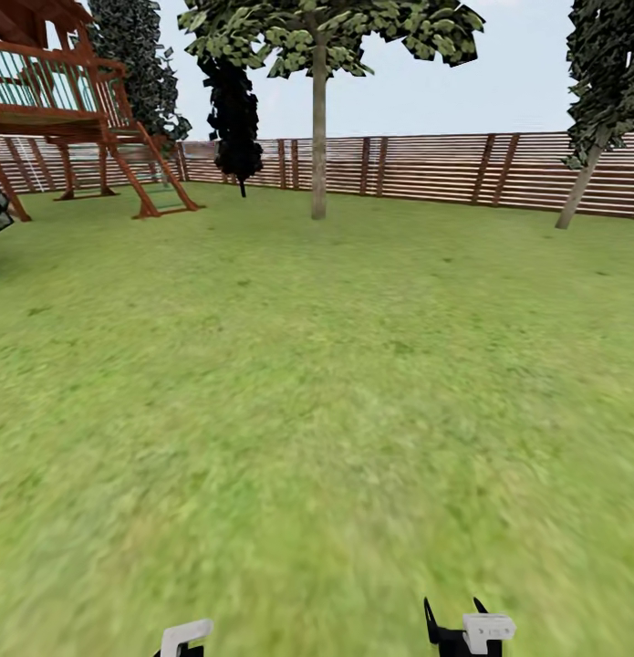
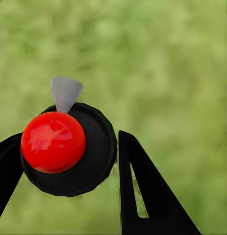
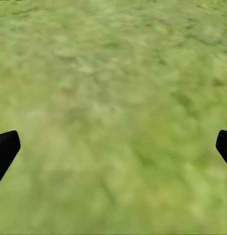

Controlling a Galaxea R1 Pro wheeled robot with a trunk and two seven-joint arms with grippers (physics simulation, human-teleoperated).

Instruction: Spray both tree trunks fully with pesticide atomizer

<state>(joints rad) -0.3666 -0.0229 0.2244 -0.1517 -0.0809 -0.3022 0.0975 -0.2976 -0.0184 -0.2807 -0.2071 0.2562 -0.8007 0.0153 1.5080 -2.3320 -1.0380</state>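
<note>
Pickup done: left gripper [image 2: 69, 161] held pesticide atomizer [image 2: 69, 149]. Right gripper [image 3: 113, 147] spread wide, empty. Trees [image 1: 318, 119] upper frame, spraying left.

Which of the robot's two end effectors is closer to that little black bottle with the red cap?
Left. The left end effector grips the pesticide atomizer between its fingers; the right end effector hangs open over bare grass.
</note>
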